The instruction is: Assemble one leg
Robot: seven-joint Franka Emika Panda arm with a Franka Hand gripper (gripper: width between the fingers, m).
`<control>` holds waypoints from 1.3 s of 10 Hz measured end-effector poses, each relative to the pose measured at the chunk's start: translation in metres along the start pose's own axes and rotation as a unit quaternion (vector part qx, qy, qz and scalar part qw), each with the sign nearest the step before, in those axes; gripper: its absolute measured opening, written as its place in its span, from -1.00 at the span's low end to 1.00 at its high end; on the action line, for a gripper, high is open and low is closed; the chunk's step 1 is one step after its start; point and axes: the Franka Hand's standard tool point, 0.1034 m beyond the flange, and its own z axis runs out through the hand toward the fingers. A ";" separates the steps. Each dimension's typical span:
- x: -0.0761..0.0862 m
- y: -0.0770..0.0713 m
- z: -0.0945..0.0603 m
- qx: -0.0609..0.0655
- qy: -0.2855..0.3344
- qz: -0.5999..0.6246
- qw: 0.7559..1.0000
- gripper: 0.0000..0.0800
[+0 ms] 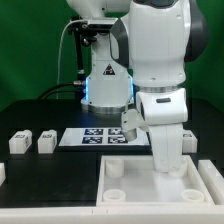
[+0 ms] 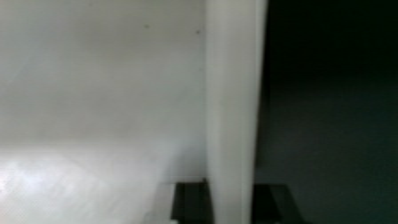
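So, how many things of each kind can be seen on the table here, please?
Loose legs: 3
Tray-like piece: 1
Marker board: 1
Total: 5

Open table (image 1: pixel 50 170) lies between 2 loose legs (image 1: pixel 18 143) and the tray (image 1: pixel 110 195)

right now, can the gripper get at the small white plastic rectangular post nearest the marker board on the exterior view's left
likely not yet: the gripper looks set with its fingers on either side of the rim of the wide white tray-like piece. the asked-for post stands uncovered beside the marker board.
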 end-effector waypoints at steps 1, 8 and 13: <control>-0.001 0.000 0.000 -0.003 0.001 0.000 1.000 -0.84; -0.001 0.000 0.000 -0.003 0.001 0.000 1.000 0.53; -0.002 0.000 0.000 -0.003 0.001 0.001 1.000 0.62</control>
